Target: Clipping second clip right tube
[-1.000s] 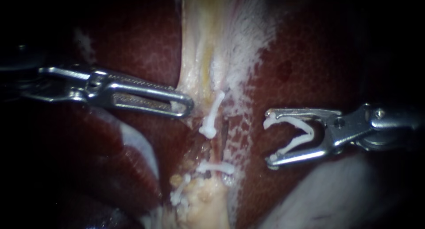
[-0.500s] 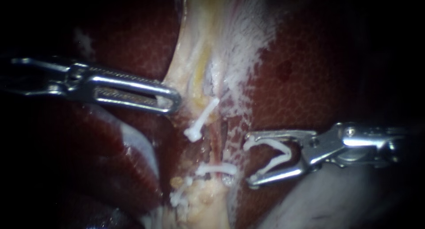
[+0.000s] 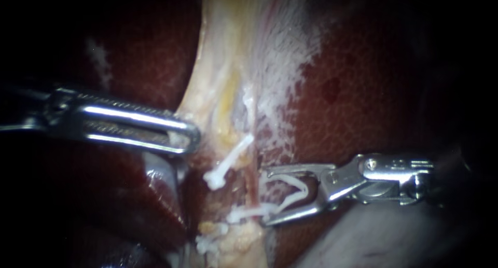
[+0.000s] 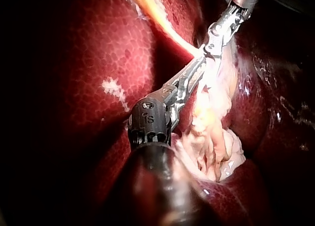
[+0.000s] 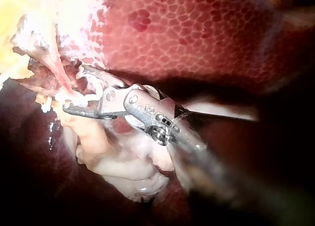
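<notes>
A: Endoscope view first. What is the left instrument (image 3: 188,137) doing?

B: Its jaws lie together, clamped on the edge of the pale tissue band (image 3: 218,92), which is drawn taut toward the left over the dark liver (image 3: 363,92).

A: And the right instrument (image 3: 266,195)?

B: Its jaws stand wide apart, yet each one bears a leg of the open clip (image 3: 293,198) held between them. The tips sit right at the right tube (image 3: 258,174), a thin reddish strand. I cannot tell whether they reach around it. A crosswise clip (image 3: 248,212) lies at the lower jaw's tip, and a slanted clip (image 3: 228,161) lies to the tube's left.

A: Left wrist view?

B: The left instrument (image 4: 197,68) has its jaws closed, lying alongside lumpy pale tissue (image 4: 211,132). The right instrument (image 4: 219,34) shows just ahead of it, and its jaws cannot be read there.

A: Right wrist view?

B: The right instrument (image 5: 74,89) spreads its jaws at the right tube (image 5: 56,71) — the pink strand runs into the gap between them. White clip material shows there, but which clip it is I cannot say. The lumpy pale tissue (image 5: 123,162) lies under the instrument, with the liver (image 5: 197,34) beyond.
</notes>
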Controlling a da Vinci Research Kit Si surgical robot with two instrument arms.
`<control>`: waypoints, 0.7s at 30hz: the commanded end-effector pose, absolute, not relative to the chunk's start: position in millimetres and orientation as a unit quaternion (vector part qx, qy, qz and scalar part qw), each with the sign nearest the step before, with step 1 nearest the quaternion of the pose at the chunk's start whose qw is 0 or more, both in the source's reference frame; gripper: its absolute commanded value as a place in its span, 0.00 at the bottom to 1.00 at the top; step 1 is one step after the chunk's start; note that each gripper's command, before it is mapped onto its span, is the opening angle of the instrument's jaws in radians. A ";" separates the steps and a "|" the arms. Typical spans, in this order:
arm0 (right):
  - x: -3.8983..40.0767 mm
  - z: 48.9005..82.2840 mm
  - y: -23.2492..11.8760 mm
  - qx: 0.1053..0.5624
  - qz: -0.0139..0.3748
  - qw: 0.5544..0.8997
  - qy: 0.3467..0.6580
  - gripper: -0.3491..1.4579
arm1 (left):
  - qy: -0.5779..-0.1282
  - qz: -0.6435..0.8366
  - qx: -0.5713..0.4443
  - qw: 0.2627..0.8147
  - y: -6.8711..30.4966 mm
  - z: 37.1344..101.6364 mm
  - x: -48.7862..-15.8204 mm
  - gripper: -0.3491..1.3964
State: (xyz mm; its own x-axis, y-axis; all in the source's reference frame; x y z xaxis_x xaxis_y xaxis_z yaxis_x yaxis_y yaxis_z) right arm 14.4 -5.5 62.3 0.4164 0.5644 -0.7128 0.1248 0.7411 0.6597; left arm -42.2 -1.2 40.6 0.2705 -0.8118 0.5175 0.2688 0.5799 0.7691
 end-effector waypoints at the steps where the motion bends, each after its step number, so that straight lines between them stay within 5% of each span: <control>1: 14.7 62.2 -5.5 0.330 0.142 0.774 0.521 0.52 | -0.483 -0.362 0.280 0.746 -1.1 40.7 -42.2 0.00; 21: 16.6 61.0 -6.5 0.345 0.143 0.770 0.517 0.51 | -0.483 -0.363 0.279 0.747 0.0 42.7 -41.4 0.00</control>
State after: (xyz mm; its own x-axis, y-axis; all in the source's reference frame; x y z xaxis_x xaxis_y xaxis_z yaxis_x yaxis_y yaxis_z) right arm 16.6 -6.6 61.1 0.4249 0.5777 -0.6969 0.1376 0.7197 0.6805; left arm -41.4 0.0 42.7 0.2710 -0.8104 0.5195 0.2724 0.5822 0.7661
